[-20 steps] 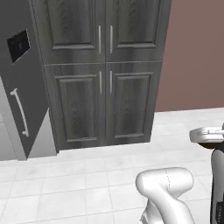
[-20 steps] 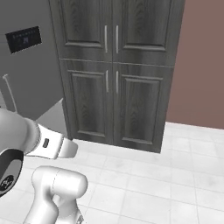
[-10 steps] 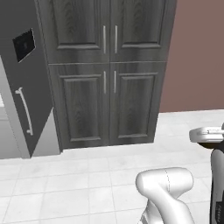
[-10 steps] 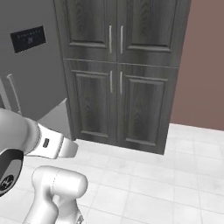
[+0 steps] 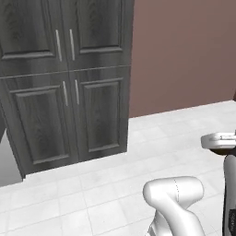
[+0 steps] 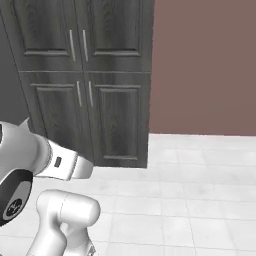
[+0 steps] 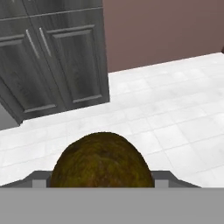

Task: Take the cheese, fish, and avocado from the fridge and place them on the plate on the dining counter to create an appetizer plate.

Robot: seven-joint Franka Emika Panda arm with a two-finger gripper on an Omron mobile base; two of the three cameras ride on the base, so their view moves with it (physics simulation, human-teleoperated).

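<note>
A home kitchen, rendered rather than real. On the left stands a tall dark grey cupboard unit (image 5: pixel 64 78) with wood grain, four panelled doors in two tiers, and slim vertical metal handles (image 6: pixel 78 45) meeting at the centre line. The floor (image 5: pixel 138 152) is laid in pale, marble-like square tiles running from near to far. To the right of the cupboards a plain brownish-mauve wall (image 6: pixel 205 65) meets the tiles.

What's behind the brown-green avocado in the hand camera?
Behind the rough brown-green avocado lie white floor tiles, a dark grey panelled cupboard and a mauve wall. The avocado covers the floor directly beyond it.
</note>
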